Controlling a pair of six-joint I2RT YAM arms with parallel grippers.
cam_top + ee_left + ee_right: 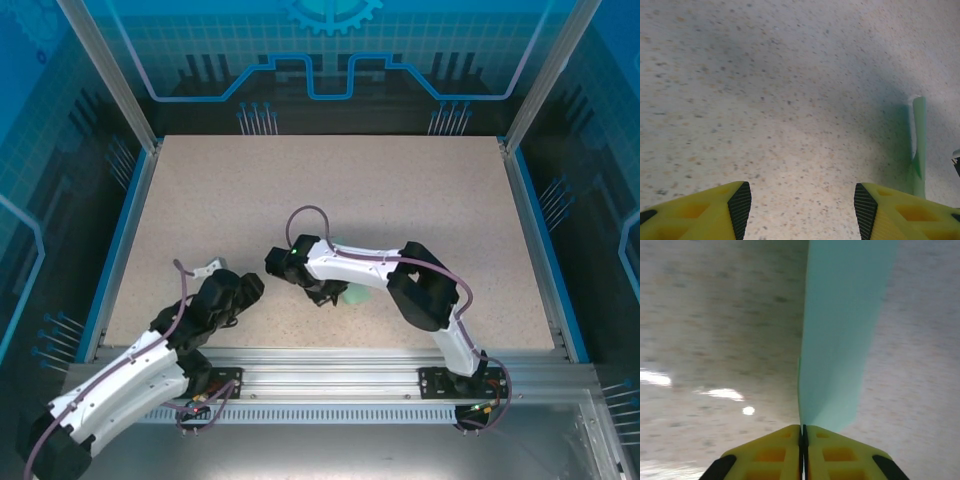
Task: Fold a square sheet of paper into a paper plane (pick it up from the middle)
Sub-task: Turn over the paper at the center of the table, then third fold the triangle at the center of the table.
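The pale mint-green sheet of paper (840, 330) is folded and stands on edge, rising as a narrow strip from between my right gripper's (802, 428) closed yellow fingers. From above, only a small green patch of the paper (358, 296) shows beside the right gripper (326, 293) near the table's front middle. My left gripper (802, 202) hangs open low over bare tabletop, nothing between its black pads. The upright paper (919, 145) stands to its right. From above, the left gripper (240, 290) sits a short way left of the right one.
The speckled beige tabletop (330, 190) stretches free behind and to both sides of the arms. Blue rails edge it left (120, 240) and right (535, 240). The metal base rail (330, 375) runs along the front.
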